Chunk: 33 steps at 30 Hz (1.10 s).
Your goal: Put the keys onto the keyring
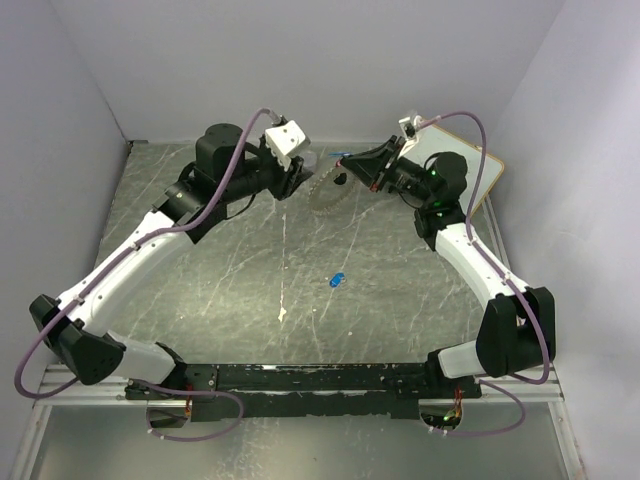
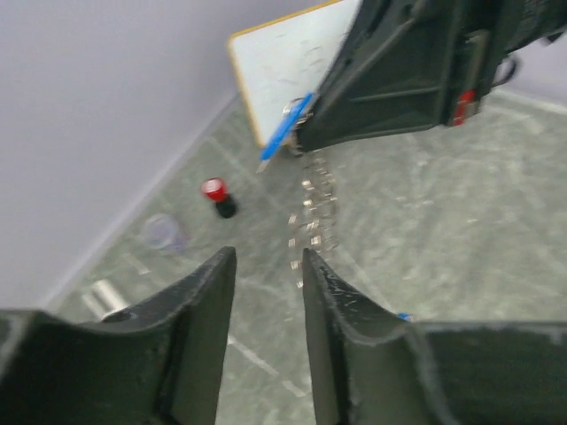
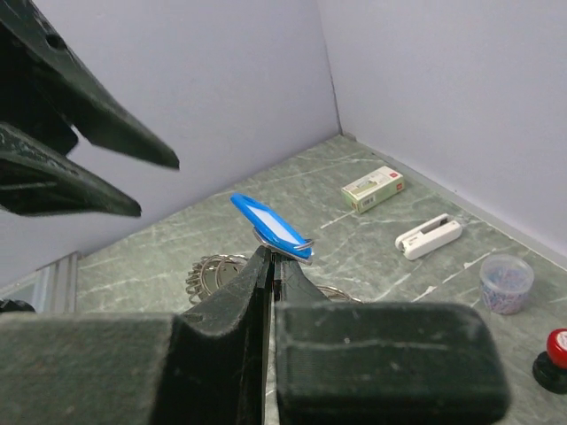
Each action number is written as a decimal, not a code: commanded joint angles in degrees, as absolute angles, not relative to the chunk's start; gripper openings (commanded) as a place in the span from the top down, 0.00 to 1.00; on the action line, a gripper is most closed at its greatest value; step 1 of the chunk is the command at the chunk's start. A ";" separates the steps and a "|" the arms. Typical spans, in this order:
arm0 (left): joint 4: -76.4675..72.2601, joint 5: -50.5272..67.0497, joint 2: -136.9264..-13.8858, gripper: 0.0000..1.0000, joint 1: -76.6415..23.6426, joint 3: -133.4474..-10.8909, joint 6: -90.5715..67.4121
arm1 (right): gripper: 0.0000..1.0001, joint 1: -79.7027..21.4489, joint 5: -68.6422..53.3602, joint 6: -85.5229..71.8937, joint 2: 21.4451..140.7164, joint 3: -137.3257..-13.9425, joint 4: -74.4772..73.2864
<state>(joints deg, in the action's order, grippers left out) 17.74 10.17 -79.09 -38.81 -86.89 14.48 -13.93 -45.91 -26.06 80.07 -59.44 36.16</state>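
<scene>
Top external first: both arms are stretched toward the far middle of the table (image 1: 230, 270). The left gripper (image 1: 293, 180) and right gripper (image 1: 347, 173) are facing each other, with the keyring (image 1: 325, 192) hanging between them off the right one's tip. There's a bit of blue up at that tip, the blue-and-white key (image 1: 335, 155). The all-blue key (image 1: 337, 280) is lying loose on the table, well apart from all that and nearer the arm bases. The whiteboard (image 1: 470, 165) sits in the far right corner.

Left wrist cam: my left gripper (image 2: 268, 266) is released, jaws apart with nothing between them. Right ahead, the right gripper (image 2: 303, 140) comes in from the upper right, the keyring (image 2: 310, 212) dangles below its tip, and the blue-and-white key (image 2: 285, 133) sticks out edge-on. It's a bit blurry. Off to the left, the red-and-black knob (image 2: 217, 197) and the clear cup (image 2: 164, 232) stand near the wall.

Right wrist cam: the right gripper (image 3: 270, 258) is clenched tight on the keyring (image 3: 213, 270), right where the blue-and-white key (image 3: 270, 226) perches on top. I can't tell if that key is actually threaded on. The left gripper (image 3: 152, 186) hangs spread at the upper left. Further back on the right there's a small box (image 3: 372, 189), a white stapler-looking thing (image 3: 428, 236), the cup and the knob.
</scene>
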 commanded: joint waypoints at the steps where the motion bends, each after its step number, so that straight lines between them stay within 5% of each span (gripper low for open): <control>1: 12.69 23.78 -80.54 0.57 -37.33 -87.02 3.42 | 1.00 -12.93 -47.43 -31.87 79.22 -60.30 42.23; 5: 11.25 29.50 -81.92 0.40 -36.91 -87.70 -0.46 | 1.00 -12.65 -47.45 -34.98 79.78 -61.69 41.79; 13: 9.06 32.09 -83.06 0.35 -36.62 -87.87 -3.35 | 1.00 -12.52 -46.95 -35.68 78.85 -61.53 42.04; 26: 7.73 35.80 -88.81 0.53 -36.03 -91.04 -10.07 | 1.00 -12.57 -47.48 -37.00 78.45 -61.63 43.49; 33: 7.88 33.99 -90.24 0.53 -35.97 -91.88 -11.97 | 1.00 -12.57 -47.02 -36.15 77.60 -60.94 43.02</control>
